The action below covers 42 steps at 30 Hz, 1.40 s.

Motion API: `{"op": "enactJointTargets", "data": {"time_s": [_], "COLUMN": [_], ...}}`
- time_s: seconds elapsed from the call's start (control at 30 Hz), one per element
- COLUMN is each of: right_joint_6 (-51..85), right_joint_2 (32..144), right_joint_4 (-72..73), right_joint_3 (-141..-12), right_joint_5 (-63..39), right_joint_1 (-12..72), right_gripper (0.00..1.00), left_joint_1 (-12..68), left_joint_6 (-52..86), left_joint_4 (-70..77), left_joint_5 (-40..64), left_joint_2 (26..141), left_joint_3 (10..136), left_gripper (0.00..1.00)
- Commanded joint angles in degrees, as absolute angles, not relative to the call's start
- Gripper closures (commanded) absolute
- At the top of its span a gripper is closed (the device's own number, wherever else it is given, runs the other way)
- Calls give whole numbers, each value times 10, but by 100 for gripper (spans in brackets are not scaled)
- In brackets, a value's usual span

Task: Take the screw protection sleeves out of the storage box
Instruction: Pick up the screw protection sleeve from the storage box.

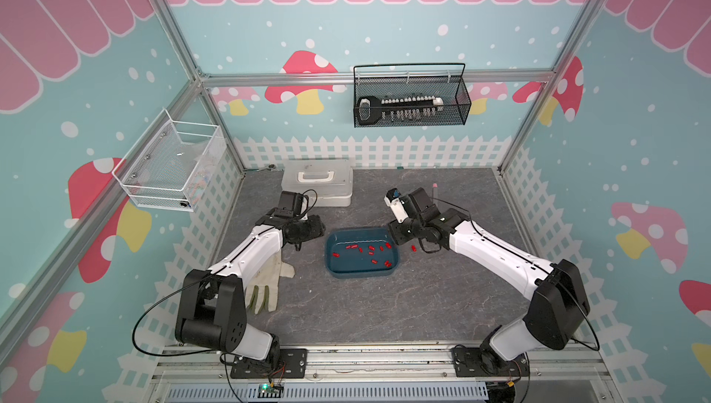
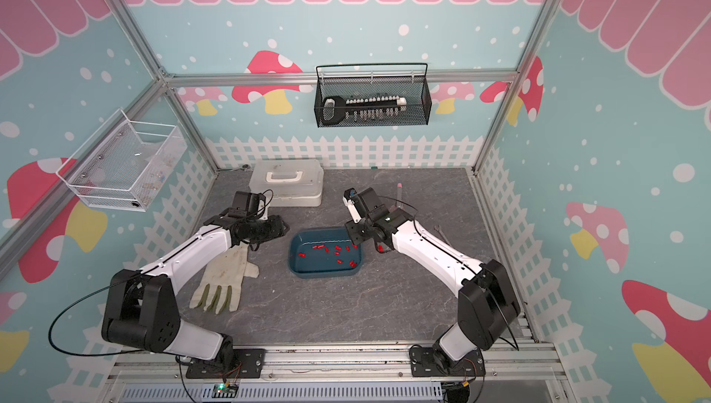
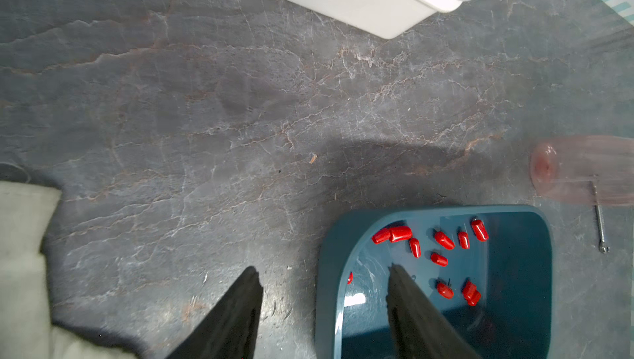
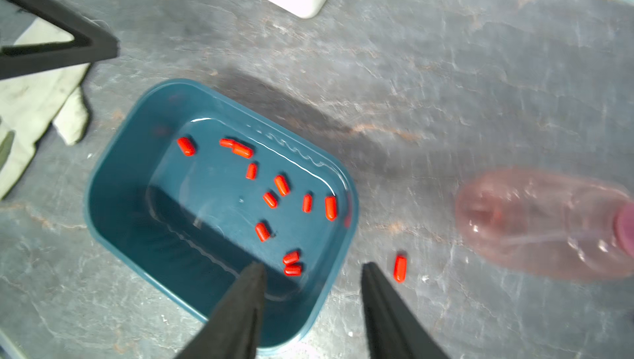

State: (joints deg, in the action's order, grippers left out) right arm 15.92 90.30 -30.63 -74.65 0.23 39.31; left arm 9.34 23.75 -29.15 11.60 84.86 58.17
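Eleven screw protection sleeves (image 4: 281, 185), bright red, lie scattered on the floor of the storage box (image 4: 113, 203). A possible twelfth against its right wall is too blurred to confirm.

One loose sleeve (image 4: 399, 268) lies outside on the table (image 1: 365, 312), just beside the box's right wall.

Storage box: dark teal, open-topped, at mid-table between the two grippers in both top views.

Right gripper (image 4: 313, 264): fingers parted, nothing between them. One fingertip is above the right end of the box, the other above the table near the loose sleeve and apart from it.

Left gripper (image 3: 324, 268): fingers spread wide, empty. One fingertip is above the left end of the box, the other above bare table to its left.

White lidded case (image 1: 317, 181): far and left of the box, handle on top.

Pale work glove (image 1: 269, 281): flat on the table, left of the box and nearer, partly under the left arm.

Pink translucent vessel (image 4: 542, 223): standing upright, right of the box, blurred.

Small metal tool (image 3: 600, 227): on the table by the pink vessel.

Black wire basket (image 1: 411, 97): on the far wall.

White mesh basket (image 1: 169, 166): on the left wall.
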Motion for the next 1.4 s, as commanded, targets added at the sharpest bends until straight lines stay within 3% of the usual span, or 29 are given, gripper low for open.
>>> {"op": "enactJointTargets", "data": {"time_s": [0.0,0.57,1.37], "right_joint_6": [165,181,191], "right_joint_2": [953,1164,1258], "right_joint_4": [-338,-335,-347], "right_joint_3": [-775,-914,-952], "right_joint_5": [-10,21,31], "right_joint_1": [420,478,478], "right_gripper": [57,63,72], "left_joint_1": [88,87,91], "left_joint_6": [225,236,232], "left_joint_4": [-308,-256,-254], "left_joint_5": [104,138,142], "left_joint_2": [826,860,875], "left_joint_3": [588,573,576], "left_gripper": [41,42,43]}}
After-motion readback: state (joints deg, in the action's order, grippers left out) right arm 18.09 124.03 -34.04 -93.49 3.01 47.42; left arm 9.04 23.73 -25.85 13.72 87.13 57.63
